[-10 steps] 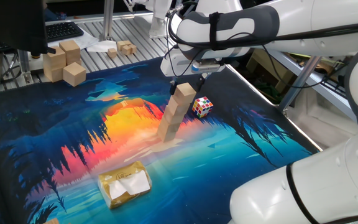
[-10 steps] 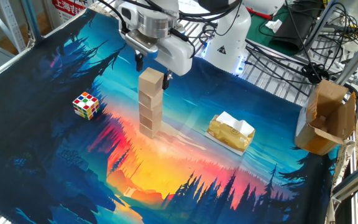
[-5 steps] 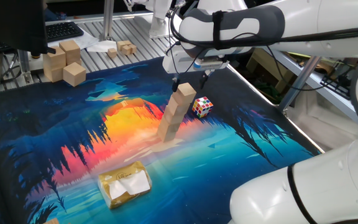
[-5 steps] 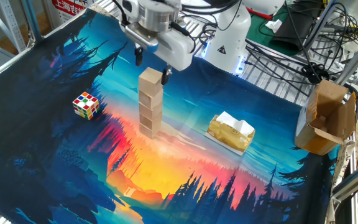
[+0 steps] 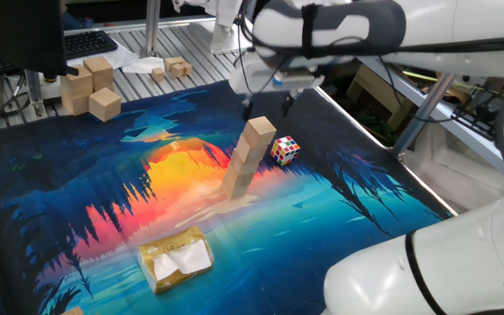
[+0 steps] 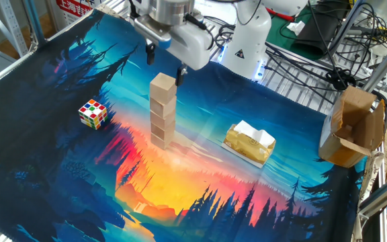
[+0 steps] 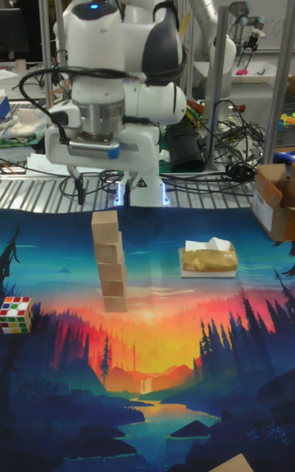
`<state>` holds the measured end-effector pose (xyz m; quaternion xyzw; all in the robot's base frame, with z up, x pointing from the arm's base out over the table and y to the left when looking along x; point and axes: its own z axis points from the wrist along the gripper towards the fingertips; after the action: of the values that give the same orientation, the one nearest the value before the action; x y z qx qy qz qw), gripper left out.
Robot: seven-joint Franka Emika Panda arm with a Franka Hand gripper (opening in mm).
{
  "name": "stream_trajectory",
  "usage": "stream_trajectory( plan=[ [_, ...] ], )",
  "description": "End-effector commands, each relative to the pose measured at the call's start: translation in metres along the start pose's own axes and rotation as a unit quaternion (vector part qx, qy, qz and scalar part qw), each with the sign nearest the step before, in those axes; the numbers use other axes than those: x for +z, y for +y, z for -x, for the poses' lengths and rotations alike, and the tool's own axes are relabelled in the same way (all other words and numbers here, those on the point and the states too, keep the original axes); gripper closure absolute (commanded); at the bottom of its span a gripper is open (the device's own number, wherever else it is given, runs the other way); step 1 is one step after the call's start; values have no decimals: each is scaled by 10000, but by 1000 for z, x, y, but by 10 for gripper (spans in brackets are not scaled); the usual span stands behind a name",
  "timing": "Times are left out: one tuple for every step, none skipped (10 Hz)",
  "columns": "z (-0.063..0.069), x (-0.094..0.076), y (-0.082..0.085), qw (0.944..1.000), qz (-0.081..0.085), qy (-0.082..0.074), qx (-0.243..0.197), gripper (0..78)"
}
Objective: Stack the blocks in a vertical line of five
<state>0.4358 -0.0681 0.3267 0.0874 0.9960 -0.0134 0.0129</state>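
Blocks [image 6: 162, 111] stacked, tower apparently five high, leaning slightly; jaws spread wide above, holding nothing.

Arm [image 7: 147, 38] showing glossy white rounded shells, dark grey bands sitting at joints. Silver metal cylinder [image 7: 102, 118] sitting under white wrist housing, blue light [image 7: 92, 6] glowing on top of that housing. Black cables [image 7: 49, 83] looping round wrist, running along white link in one fixed view. Gripper [image 7: 102, 192] wearing boxy white body, small blue patch on its front; two thin dark fingers [image 6: 148, 52] pointing down. White base pedestal [image 6: 247, 40] showing small dark marking.
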Motion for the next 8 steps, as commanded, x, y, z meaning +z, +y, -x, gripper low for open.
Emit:
stream_trajectory(
  plan=[
    [6,-13,7,9998,78,125,-116,1],
    [6,-13,7,9995,194,184,-186,1],
    [5,-13,7,9990,249,249,-278,1],
    [4,-14,8,9988,265,264,-315,1],
    [4,-15,8,9987,264,267,-350,1],
    [5,-16,8,9986,267,273,-373,1],
    [7,-17,9,9984,273,300,-383,1],
    [8,-18,9,9984,281,308,-375,1]
  ],
)
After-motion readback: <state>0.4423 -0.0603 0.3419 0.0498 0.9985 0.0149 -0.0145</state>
